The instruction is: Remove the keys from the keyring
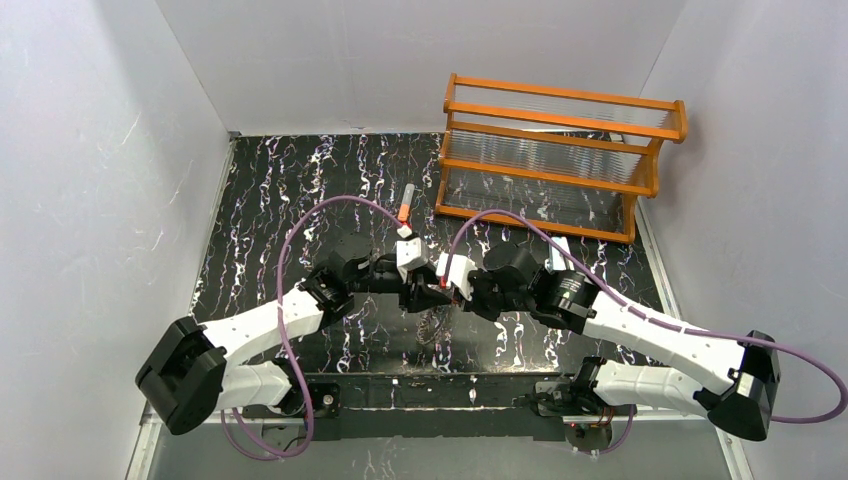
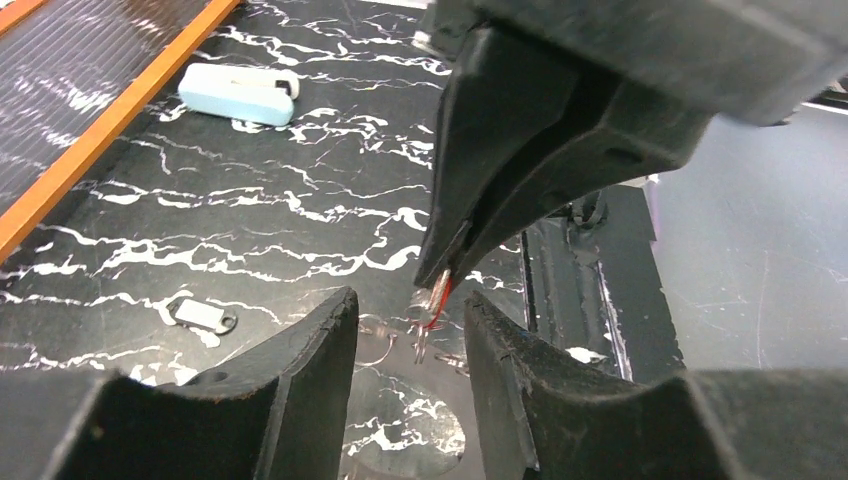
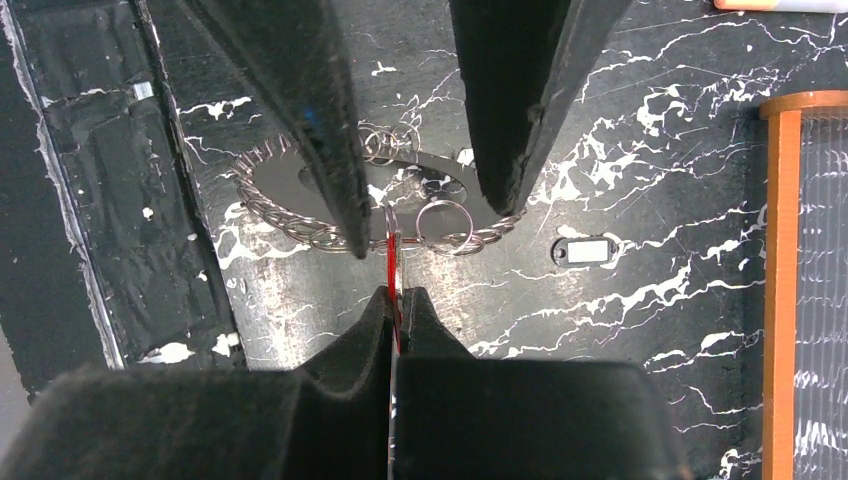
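Note:
The keyring, a flat grey ring with a chain-like rim, hangs above the black marbled table under both grippers; it also shows as the keyring and the keyring. My right gripper is shut on a thin red key, which is held edge-on just above the ring's rim. From the left wrist view, the right gripper comes down from above with the red key at its tip. My left gripper stands open, its fingers either side of the red key and the small split rings. A dark-and-white key lies loose on the table.
An orange rack stands at the back right, and its edge shows as the rack. An orange-and-grey tube lies behind the grippers. A pale white-blue clip rests near the rack's edge. The dark-and-white key lies left of my left fingers.

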Robot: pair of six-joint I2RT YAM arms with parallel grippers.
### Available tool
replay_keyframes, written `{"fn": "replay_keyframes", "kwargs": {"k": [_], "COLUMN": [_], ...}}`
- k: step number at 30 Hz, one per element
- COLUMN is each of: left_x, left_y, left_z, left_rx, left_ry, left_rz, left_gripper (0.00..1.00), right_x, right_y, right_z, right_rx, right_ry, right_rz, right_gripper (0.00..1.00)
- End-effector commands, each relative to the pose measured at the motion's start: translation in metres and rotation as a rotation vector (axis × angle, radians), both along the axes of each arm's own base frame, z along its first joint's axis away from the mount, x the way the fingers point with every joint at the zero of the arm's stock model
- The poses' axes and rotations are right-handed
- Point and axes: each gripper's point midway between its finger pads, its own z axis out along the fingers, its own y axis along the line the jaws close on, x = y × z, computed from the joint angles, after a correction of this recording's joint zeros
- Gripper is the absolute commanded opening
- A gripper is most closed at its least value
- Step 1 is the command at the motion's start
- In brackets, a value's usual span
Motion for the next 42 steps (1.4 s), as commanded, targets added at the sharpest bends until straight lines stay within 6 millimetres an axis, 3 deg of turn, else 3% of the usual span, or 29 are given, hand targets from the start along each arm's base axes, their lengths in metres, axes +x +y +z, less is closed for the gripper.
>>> {"fn": "replay_keyframes", "kwargs": {"k": [1,17,25,34,42], "left_x": [-0.014,-0.013,-0.015,-0.018,-0.023], "left_y": [-0.009,-0.016,-0.019,-0.015,-0.014], "left_z": [0.02,-0.001,-0.001,-0.02,-0.026], "left_rx": [-0.047,0.021,0.035,0.129,0.16], "left_ry": [-0.072,-0.073,-0.067,-0.077,-0.073], "left_rz": [-0.101,-0.112,-0.126,-0.142,-0.168], "left_gripper": [0.42,0.38,0.24,0.31,0.32], "right_x": [0.002,-0.001,-0.002,-0.002,-0.003], "right_y": [0.007,0.013,0.016,0.018,0.02], "right_z": [0.012,0.023,0.023,0.027,0.03], "right_rx": [0.036,0.057,0.052,0.061,0.07], "right_ry": [-0.009,0.001,0.008,0.008,0.01], "right_rz": [0.015,0.038,0.055,0.061,0.065], "right_gripper": [0.01,0.01,0.01,0.01,0.01]}}
